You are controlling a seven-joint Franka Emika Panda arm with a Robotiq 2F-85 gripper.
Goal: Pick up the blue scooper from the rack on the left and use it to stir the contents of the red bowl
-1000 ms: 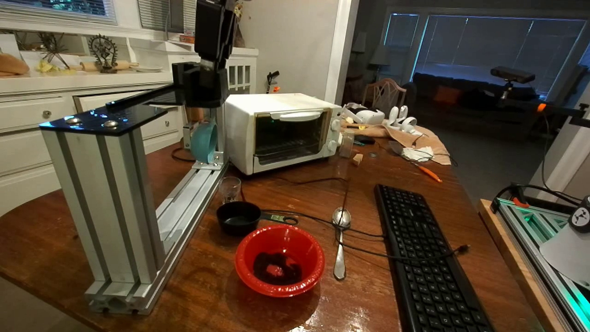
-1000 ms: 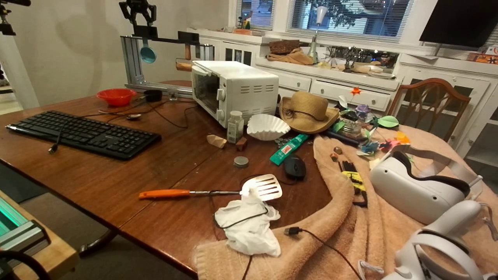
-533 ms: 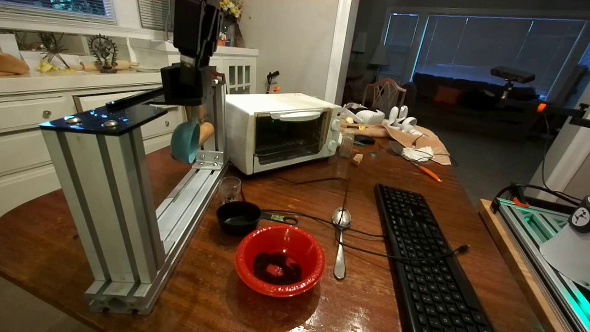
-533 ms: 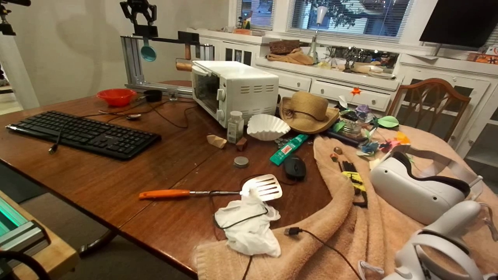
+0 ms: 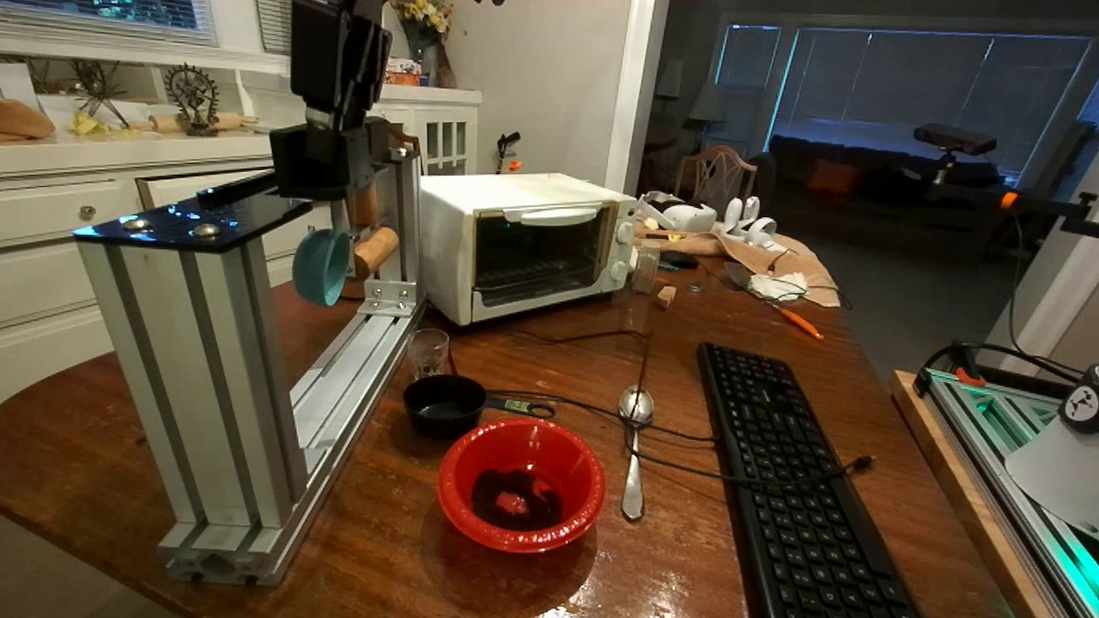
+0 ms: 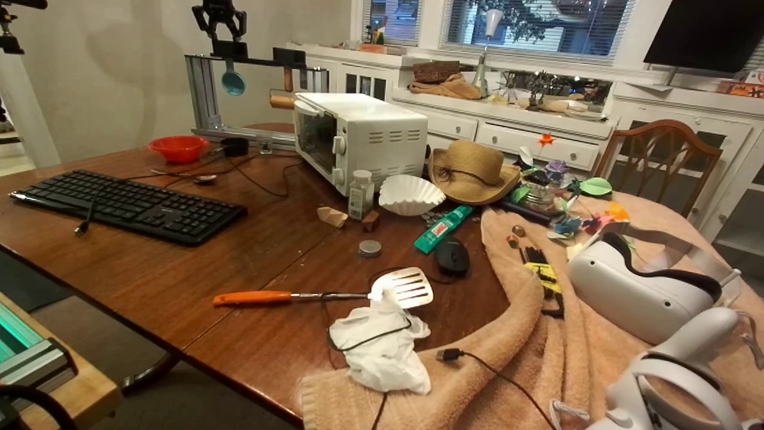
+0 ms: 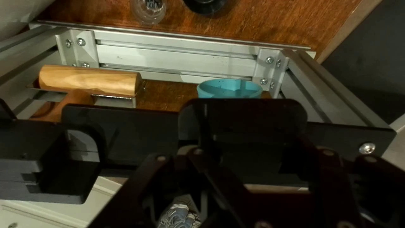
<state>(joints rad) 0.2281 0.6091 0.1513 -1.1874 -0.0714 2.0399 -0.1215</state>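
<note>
Tabletop (image 5: 685, 534): black cup (image 5: 438, 424) beside red bowl (image 5: 524, 537), toaster oven (image 5: 525, 247) near rack (image 5: 210, 386); hand (image 6: 228, 40) pinching blue scooper (image 5: 319, 268).

In an exterior view, a boxy white toaster oven (image 5: 528, 247) stands on the brown wooden worktop (image 5: 369, 541). Nearer, at right, lies a long black plastic keyboard (image 5: 792, 446).

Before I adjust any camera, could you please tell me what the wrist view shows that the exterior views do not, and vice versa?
Only the wrist view shows blue-and-white material low in the frame, too hidden to name.
Only the exterior views show the red bowl, the keyboard and the silver spoon.
All share the blue scooper, the rack, the black cup and the clear glass.
</note>
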